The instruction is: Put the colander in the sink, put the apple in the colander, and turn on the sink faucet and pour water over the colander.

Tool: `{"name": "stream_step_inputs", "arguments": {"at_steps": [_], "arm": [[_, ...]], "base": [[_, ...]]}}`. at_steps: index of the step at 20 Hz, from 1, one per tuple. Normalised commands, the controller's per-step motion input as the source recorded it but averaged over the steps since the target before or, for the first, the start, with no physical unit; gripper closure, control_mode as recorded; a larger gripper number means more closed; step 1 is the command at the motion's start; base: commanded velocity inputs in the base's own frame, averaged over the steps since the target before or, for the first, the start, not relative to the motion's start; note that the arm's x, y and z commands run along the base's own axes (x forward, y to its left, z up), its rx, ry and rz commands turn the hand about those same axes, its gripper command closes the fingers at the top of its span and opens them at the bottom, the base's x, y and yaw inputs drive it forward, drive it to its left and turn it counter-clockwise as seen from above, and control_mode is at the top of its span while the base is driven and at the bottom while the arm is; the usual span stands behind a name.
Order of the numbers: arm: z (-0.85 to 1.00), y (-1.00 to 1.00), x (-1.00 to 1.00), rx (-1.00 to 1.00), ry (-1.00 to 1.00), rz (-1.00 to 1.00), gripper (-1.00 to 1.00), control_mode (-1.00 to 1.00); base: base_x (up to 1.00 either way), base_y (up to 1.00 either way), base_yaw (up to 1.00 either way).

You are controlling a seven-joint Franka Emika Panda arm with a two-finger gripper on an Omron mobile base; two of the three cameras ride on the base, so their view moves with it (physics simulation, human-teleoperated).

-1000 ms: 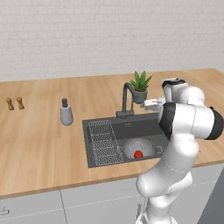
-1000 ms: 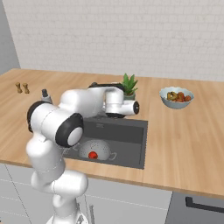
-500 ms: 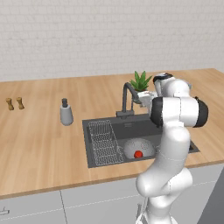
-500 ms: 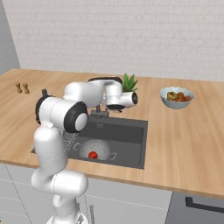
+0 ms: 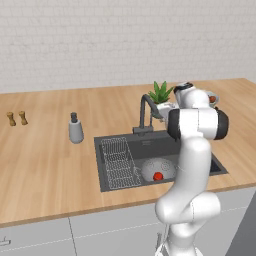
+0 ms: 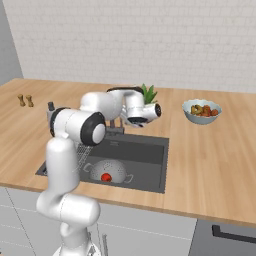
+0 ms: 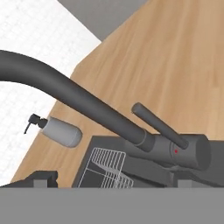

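Note:
The grey colander [image 5: 159, 169] [image 6: 107, 170] sits in the dark sink [image 5: 150, 145] [image 6: 145, 156], with the red apple [image 5: 158, 176] [image 6: 105, 176] inside it. The dark sink faucet [image 5: 144, 113] [image 7: 89, 110] stands at the back rim of the basin. My gripper [image 5: 162, 111] [image 7: 113, 182] hovers open just right of the faucet's stem, at spout height. In the hand view the stem runs across close in front, and the lever handle [image 7: 158, 125] sticks up from the faucet's body, between the wide-apart fingertips [image 7: 43, 177]. No water is visible.
A wire rack [image 5: 118, 161] [image 7: 107, 168] fills the sink's left third. A grey soap bottle [image 5: 75, 129] [image 7: 61, 131] stands left of the sink, a potted plant [image 5: 161, 92] behind the faucet, a fruit bowl [image 6: 201, 110] to the right. Two small shakers [image 5: 17, 118] stand far left.
The arm has swung the hand left, closer to the faucet, and its elbow has risen. The jaws have stayed open. Colander and apple have not moved.

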Motion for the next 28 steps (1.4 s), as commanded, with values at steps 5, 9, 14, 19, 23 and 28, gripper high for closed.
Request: {"name": "stream_step_inputs", "arguments": {"at_steps": [5,9,14,19,23,28], "arm": [[-0.3,-0.08,0.01,0.0,0.0,0.0,-1.0,-1.0],[-0.2,0.0,0.0,0.0,-0.03,0.0,-1.0,-1.0],[-0.17,0.0,0.04,0.0,-0.05,0.0,-1.0,-1.0],[-0.12,0.0,0.17,0.0,-0.04,-0.01,-1.0,-1.0],[0.0,0.0,0.16,0.0,-0.01,-0.01,-1.0,-1.0],[0.0,0.0,0.2,0.0,0.0,-0.01,-1.0,-1.0]], "base": [[0.0,0.0,0.0],[0.0,0.0,0.0],[0.0,0.0,0.0],[0.0,0.0,0.0],[0.0,0.0,0.0],[0.0,0.0,0.0]]}}
